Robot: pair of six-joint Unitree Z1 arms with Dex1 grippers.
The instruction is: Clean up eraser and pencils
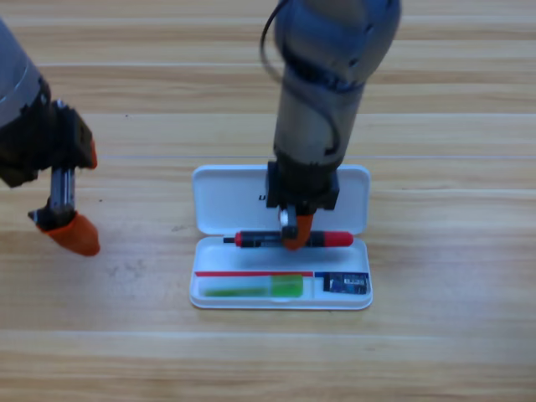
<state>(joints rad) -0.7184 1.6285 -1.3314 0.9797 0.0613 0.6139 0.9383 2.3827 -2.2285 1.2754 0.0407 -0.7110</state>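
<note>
Wooden table (435, 352), carrying one open white case (347, 180): in its front tray we log the green pencil (253, 288) and, right of it, the eraser (346, 284), both already stowed. The right gripper (293, 234) holds the red-and-black pencil (293, 239) clamped at mid-length, level over the tray's rear edge. We judge this the last stowing step, needing a short lowering before release; the left gripper (67, 230) waits at left, jaws wide open.

The red-and-black pencil (293, 239) lies level across the right claw (295, 237), gripped at its middle. Just below that claw, the green pencil (254, 288) lies flat; the dark eraser (347, 284) sits lower right.
</note>
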